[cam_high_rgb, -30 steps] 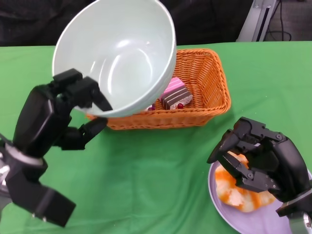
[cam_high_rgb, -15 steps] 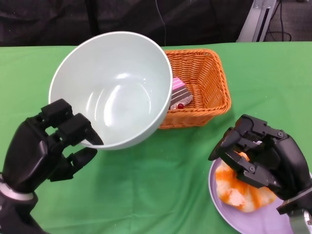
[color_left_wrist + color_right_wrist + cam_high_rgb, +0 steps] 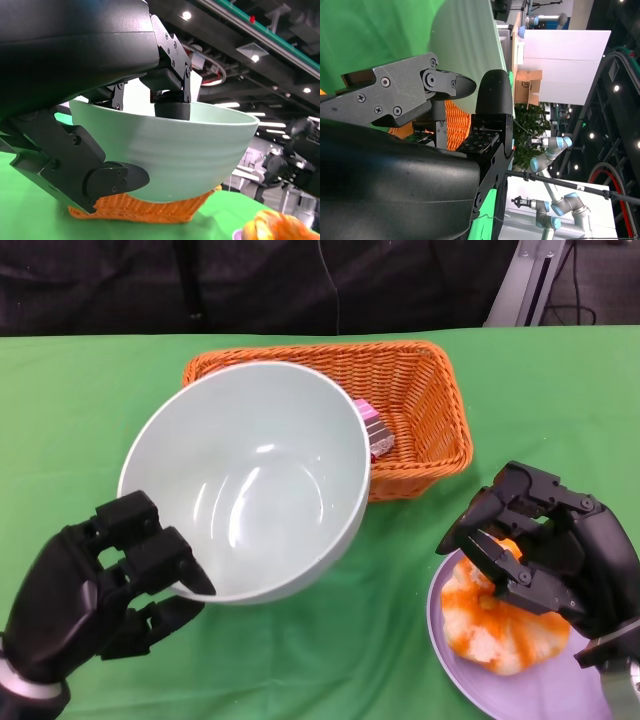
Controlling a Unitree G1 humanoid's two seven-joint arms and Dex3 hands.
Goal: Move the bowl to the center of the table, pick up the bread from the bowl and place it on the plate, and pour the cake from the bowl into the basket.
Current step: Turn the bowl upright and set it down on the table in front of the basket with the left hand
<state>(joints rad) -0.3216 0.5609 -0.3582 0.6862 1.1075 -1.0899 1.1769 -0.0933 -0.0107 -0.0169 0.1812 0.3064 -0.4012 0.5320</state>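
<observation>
My left hand [image 3: 100, 605] grips the rim of the pale green bowl [image 3: 255, 485], which is empty and held above the green table in front of the orange basket [image 3: 425, 405]. The left wrist view shows the bowl [image 3: 185, 150] upright with the basket [image 3: 150, 210] below it. A pink and brown cake [image 3: 372, 430] lies in the basket, partly hidden by the bowl's rim. The orange and white bread [image 3: 495, 625] sits on the lilac plate [image 3: 520, 695] at the lower right. My right hand [image 3: 545, 550] hovers over the bread with fingers curled, touching or just above it.
The basket [image 3: 452, 125] shows as an orange patch beyond my right hand's fingers [image 3: 420, 85] in the right wrist view. Black curtain runs along the table's far edge. Bare green cloth [image 3: 90, 390] lies left of the basket.
The bowl has come down and back toward me from over the basket and tipped from steeply tilted to nearly upright. My right hand has barely moved.
</observation>
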